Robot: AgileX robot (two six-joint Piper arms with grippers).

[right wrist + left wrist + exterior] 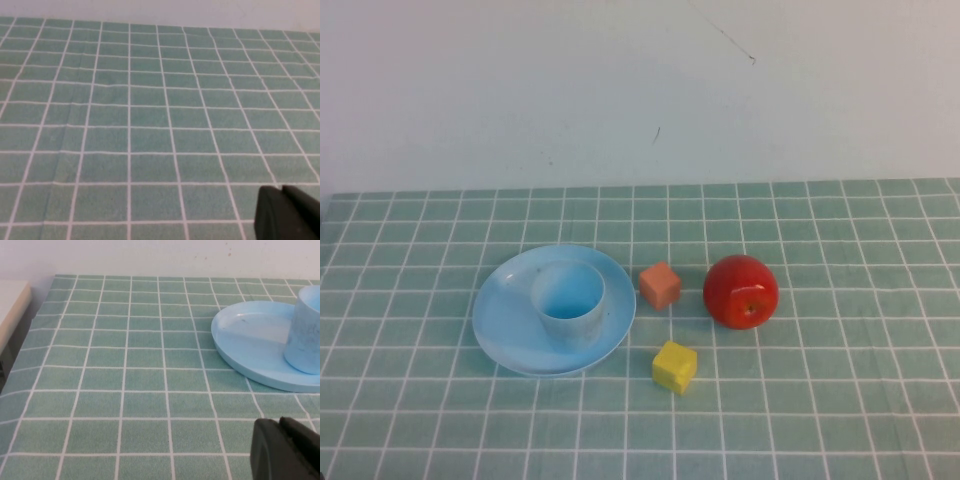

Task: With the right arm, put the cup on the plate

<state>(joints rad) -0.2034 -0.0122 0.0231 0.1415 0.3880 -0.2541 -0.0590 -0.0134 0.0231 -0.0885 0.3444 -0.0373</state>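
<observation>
— Where is the cup (569, 301) now?

— It stands upright on the plate (507, 318), a little to the right of the middle. From my left gripper (286, 450) I see the plate ahead, low above the tabletop (125, 375), with the cup on it at the right edge of my view. Nothing of mine touches the cup.

— And your right gripper?

— My right gripper (289, 211) is well apart from the cup and the plate. In front of it there is only the green checked cloth of the tabletop. It holds nothing that I can see.

— Are the grippers spread or pressed together?

— They are pressed together. Of each gripper only a dark corner shows in its own wrist view, and in the high view neither arm appears.

— What else is on the tabletop?

— Just beside the plate, on the side away from my left gripper, there is an orange cube (660, 285). Beyond it, further from the plate, lies a red apple (741, 291). A yellow cube (675, 366) sits nearer to me than the orange cube, close to the plate but apart from it.
</observation>
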